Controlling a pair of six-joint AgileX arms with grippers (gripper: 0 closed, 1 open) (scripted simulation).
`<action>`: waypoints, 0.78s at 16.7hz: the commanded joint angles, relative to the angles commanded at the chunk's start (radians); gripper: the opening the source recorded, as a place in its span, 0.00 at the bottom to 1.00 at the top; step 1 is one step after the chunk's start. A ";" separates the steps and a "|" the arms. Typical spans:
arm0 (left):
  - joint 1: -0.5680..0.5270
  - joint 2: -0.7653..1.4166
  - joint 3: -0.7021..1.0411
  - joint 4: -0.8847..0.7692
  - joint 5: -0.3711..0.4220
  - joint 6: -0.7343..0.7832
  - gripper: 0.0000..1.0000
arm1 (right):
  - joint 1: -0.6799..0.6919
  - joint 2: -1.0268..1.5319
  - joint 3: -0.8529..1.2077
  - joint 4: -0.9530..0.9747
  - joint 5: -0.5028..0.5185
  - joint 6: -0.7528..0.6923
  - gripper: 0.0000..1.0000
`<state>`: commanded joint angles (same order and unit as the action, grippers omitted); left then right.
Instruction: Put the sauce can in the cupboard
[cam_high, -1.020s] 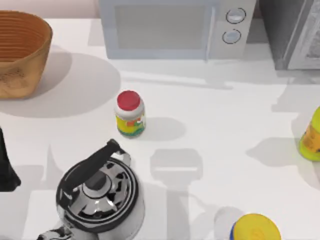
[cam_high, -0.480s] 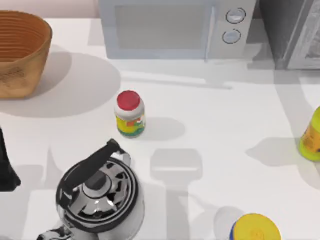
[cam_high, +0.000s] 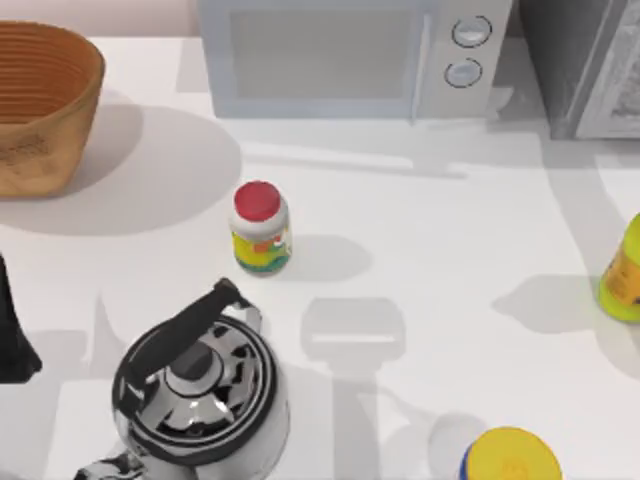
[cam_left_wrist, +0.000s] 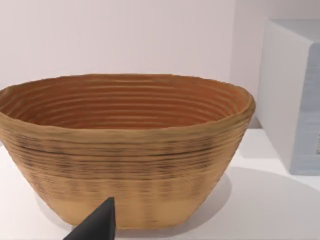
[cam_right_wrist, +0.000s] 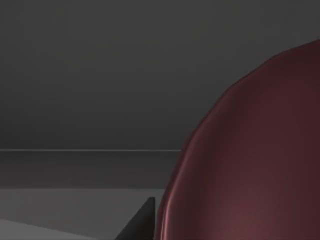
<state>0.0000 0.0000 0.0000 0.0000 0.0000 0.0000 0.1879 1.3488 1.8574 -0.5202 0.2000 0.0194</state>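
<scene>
The sauce can (cam_right_wrist: 250, 165) shows its dark maroon top very close in the right wrist view. One dark finger (cam_right_wrist: 141, 224) of my right gripper lies against the can's side. Around the can is a dark grey wall and floor, the inside of the cupboard. From above, the cupboard (cam_high: 585, 65) stands at the table's back right corner, with its pale framed door panel at the edge of the picture. My left arm (cam_high: 12, 335) is parked at the table's left edge, and one dark fingertip (cam_left_wrist: 97, 226) of it points at the basket.
A white microwave (cam_high: 350, 55) stands at the back middle, a woven basket (cam_high: 45, 105) at the back left. A red-lidded jar (cam_high: 260, 228) is mid-table, a steel kettle (cam_high: 200, 385) in front of it. A yellow-green bottle (cam_high: 625, 270) and a yellow-lidded container (cam_high: 510, 458) are on the right.
The shadows on the table in front of the cupboard have shifted and thinned. Nothing on the table has moved, and the left arm is still.
</scene>
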 joint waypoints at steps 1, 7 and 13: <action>0.000 0.000 0.000 0.000 0.000 0.000 1.00 | -0.001 0.002 0.002 0.000 0.000 0.000 0.00; 0.000 0.000 0.000 0.000 0.000 0.000 1.00 | -0.037 0.225 0.200 0.030 -0.028 0.000 0.00; 0.000 0.000 0.000 0.000 0.000 0.000 1.00 | -0.082 0.497 0.418 0.075 -0.072 -0.001 0.00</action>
<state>0.0000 0.0000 0.0000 0.0000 0.0000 0.0000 0.1059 1.8457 2.2754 -0.4449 0.1278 0.0184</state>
